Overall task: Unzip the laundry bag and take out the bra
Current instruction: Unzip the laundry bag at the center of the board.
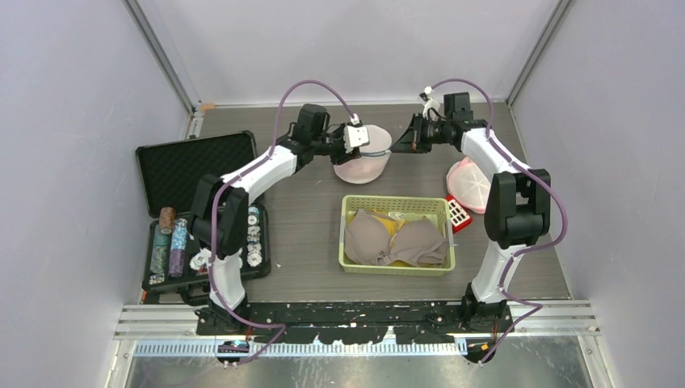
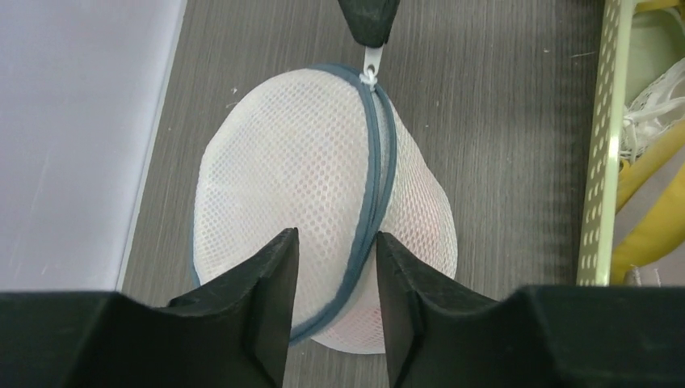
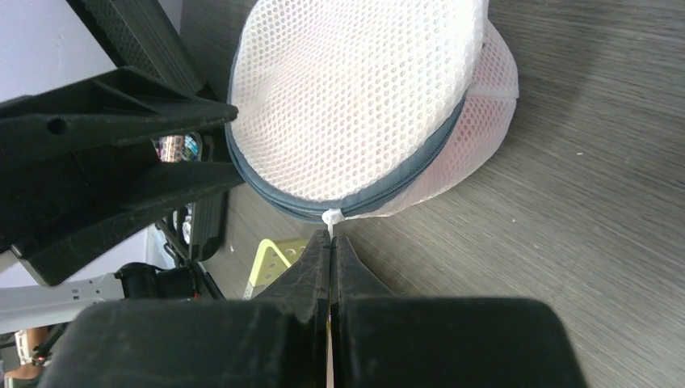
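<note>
- Top external: the mesh laundry bag (image 1: 363,162) lies at the far middle of the table, between the left gripper (image 1: 353,137) and the right gripper (image 1: 409,144). A green basket (image 1: 343,238) of other bras lies nearer the arm bases, apart from the bag.
- Left wrist: the left gripper's fingers (image 2: 271,307) stand apart, straddling the grey zipper seam (image 2: 376,162) at the bag's near end and pinching nothing. The zip looks closed along all that shows. At the far end the white zipper pull (image 2: 371,63) is in the right gripper's tip. The bag probably needs an anchor first. The left fingers would do best to close on the mesh and tape beside the teeth, clear of the slider's path.
- Right wrist: the jaws are pressed together on the zipper pull. The pull should follow the seam's curve around the rim, since tugging straight outward would likely drag the light bag. A pinkish tint shows through the lower mesh, probably the bra, still inside.
</note>
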